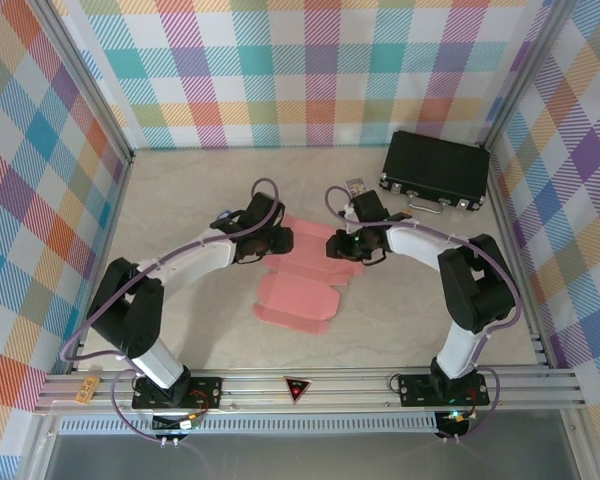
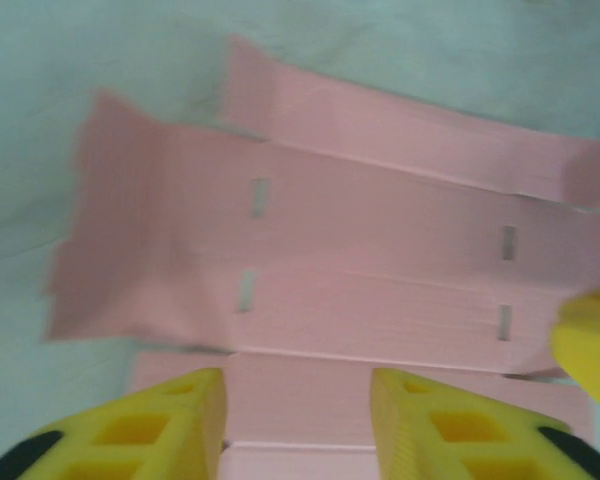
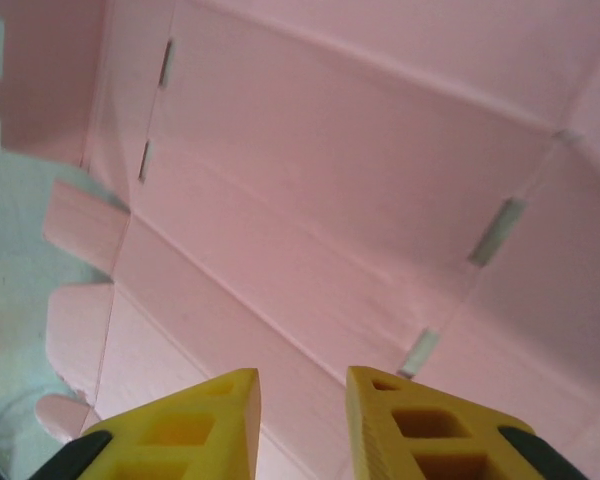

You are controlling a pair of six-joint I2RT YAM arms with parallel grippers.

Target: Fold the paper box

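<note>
The left arm's [image 1: 195, 262] jaws stand apart above the far end of the single paper box [image 1: 298, 298], a flat sheet on the table [image 1: 410, 320], its long axis running from between both arms toward their bases. The right arm's [image 1: 420, 240] jaws, nearer to the sheet, hover narrowly apart, clamping nothing; one black case [image 1: 435, 170] sits beyond.

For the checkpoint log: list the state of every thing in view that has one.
paper box: unfolded, a flat die-cut sheet lying on the table.
left pincer: open, over the sheet, nothing between its fingers.
right pincer: open with a narrower gap, over the sheet, holding nothing.
black hard case: closed, lying flat at the far right corner.
</note>
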